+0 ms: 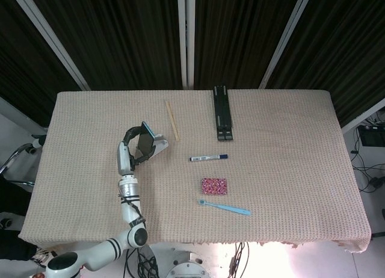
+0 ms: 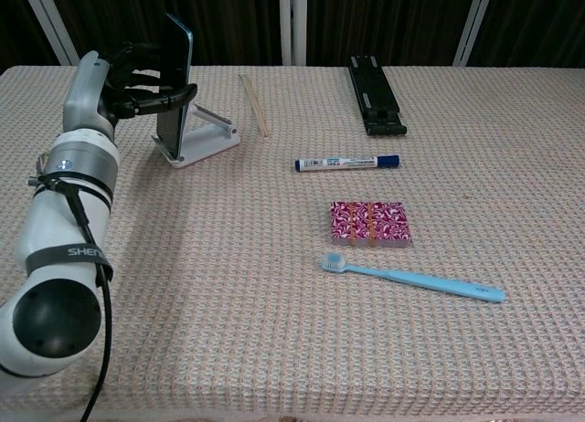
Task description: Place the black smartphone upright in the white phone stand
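My left hand (image 2: 137, 79) (image 1: 133, 144) grips the black smartphone (image 2: 175, 75) (image 1: 144, 142) from its left side, holding it upright on edge. The phone's lower end stands at the front lip of the white phone stand (image 2: 203, 139) (image 1: 157, 145), on the left half of the table. The stand's sloped back sticks out to the right of the phone. I cannot tell whether the phone leans on that back. My right hand shows in neither view.
A pair of wooden chopsticks (image 2: 253, 102) lies just right of the stand. Further right are a blue marker (image 2: 345, 163), a patterned red box (image 2: 368, 223), a light blue toothbrush (image 2: 416, 279) and a black folding bracket (image 2: 375, 93) at the back.
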Tool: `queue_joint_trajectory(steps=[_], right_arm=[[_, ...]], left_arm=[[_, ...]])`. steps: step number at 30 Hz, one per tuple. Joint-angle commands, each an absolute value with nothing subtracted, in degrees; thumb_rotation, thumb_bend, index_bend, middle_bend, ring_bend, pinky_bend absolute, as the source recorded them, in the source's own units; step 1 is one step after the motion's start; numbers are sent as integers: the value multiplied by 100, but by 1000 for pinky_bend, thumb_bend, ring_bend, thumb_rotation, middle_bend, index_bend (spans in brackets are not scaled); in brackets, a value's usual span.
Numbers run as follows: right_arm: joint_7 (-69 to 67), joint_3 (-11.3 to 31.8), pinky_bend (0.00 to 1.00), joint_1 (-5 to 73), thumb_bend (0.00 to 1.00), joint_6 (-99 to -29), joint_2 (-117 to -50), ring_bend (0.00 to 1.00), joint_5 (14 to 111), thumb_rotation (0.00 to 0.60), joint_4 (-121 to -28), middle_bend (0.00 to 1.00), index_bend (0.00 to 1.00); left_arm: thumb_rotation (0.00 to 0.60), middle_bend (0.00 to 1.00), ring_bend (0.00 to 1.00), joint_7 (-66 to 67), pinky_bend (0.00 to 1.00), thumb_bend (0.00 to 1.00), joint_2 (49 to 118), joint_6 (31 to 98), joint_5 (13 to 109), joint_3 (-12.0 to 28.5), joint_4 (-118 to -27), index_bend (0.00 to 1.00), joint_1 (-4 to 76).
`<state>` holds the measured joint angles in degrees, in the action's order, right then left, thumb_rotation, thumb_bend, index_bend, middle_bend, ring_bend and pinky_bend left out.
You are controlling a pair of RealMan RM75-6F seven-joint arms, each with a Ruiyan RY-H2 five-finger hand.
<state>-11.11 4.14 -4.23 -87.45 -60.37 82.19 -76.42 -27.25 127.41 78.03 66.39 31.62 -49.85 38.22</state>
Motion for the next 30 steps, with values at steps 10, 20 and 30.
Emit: queue_joint_trajectory(steps=[10,20,30], right_arm=[[-1071,413,0,-396,206,-8654,-6022,0,8177,600,-7682,0,0],[-1022,420,0,-379,207,-8636,-6002,0,8168,600,-7729,0,0],[-998,424,0,-375,206,-8625,-5997,0,8151,600,-7744,0,0]], left_arm=[[600,690,287,-2759,240,377,12779,7684,6575,3178,-4822,517,3875],[600,605,282,-2870,240,371,12774,7690,6625,3155,-4779,480,3899],[600,413,243,-2932,241,352,12765,7609,6667,3051,-4721,327,3884]])
